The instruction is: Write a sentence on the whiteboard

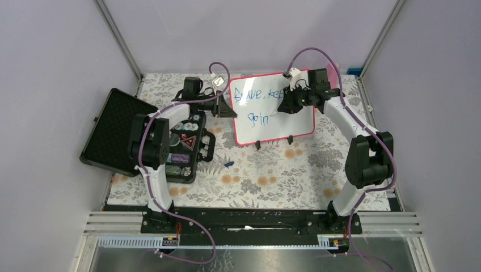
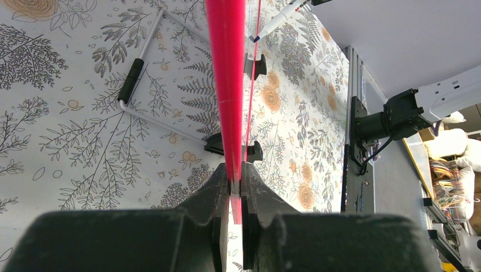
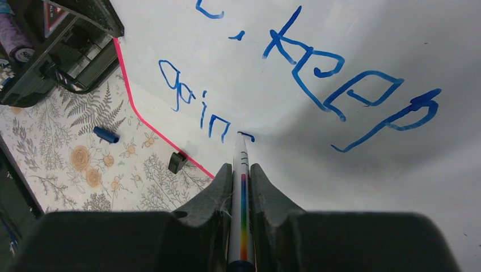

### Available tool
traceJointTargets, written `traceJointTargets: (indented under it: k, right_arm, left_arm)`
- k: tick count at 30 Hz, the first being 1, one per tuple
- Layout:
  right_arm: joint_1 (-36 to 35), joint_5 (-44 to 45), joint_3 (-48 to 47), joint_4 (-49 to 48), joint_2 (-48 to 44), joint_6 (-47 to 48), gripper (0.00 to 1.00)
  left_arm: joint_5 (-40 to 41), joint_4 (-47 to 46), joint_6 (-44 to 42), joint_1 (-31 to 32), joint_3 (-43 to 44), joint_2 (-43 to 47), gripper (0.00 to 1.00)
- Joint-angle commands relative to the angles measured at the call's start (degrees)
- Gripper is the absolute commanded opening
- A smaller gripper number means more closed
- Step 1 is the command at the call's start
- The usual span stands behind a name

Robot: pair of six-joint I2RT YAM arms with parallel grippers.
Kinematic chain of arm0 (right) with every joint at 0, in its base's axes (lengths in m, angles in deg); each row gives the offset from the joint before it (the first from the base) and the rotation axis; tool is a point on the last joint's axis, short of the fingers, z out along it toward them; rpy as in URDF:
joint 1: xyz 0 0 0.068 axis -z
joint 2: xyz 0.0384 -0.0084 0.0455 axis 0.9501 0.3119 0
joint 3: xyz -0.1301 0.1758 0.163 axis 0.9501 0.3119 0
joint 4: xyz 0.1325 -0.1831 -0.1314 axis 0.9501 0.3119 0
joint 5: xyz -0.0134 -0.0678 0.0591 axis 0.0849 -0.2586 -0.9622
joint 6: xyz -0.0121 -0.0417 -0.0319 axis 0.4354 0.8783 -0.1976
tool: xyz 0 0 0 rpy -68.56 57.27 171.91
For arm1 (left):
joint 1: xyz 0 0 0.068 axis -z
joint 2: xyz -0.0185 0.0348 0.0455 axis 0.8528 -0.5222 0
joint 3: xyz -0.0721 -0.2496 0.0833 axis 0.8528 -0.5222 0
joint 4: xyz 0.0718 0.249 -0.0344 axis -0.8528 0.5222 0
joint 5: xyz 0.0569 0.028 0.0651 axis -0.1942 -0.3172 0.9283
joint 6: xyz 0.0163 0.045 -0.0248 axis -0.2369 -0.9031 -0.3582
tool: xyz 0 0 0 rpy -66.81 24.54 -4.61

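Note:
The whiteboard (image 1: 289, 122) stands propped at the back of the table, white with a thin red-pink frame. My left gripper (image 1: 227, 109) is shut on its left edge; in the left wrist view that red edge (image 2: 226, 68) runs up from between the jaws of my left gripper (image 2: 236, 173). My right gripper (image 1: 285, 105) is shut on a white marker (image 3: 240, 175) with a rainbow stripe. The marker tip touches the board just right of "goin". The sentence (image 3: 317, 62) is blue handwriting, "Brave, keep" above "goin", with a short fresh stroke at the tip.
An open black case (image 1: 122, 133) with small items lies left of the board. A blue marker cap (image 1: 228, 164) lies on the floral cloth in front. Behind the board runs its wire stand (image 2: 136, 73). A black foot (image 3: 177, 162) sits under the lower frame.

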Motion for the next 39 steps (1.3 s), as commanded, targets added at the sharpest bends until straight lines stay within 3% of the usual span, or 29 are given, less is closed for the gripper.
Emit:
traceJointTargets:
  k: [1,18,39]
  right_arm:
    - [-0.53,0.41,0.15,-2.08,0.24,0.69,0.0]
    - [-0.33,1.9,2.72,-1.84,-1.91,2.72,0.0]
    - [2.12,2.19,-0.98,-0.14,-1.62,3.4,0.0]
  left_arm:
    - [-1.55,-1.32,-1.07,-0.19,2.32,-0.22,0.0]
    - [-1.39,-1.32,-1.24,-0.19,2.34,-0.15,0.0]
    - [-1.29,-0.2,-1.16,-0.19,2.45,-0.14,0.0]
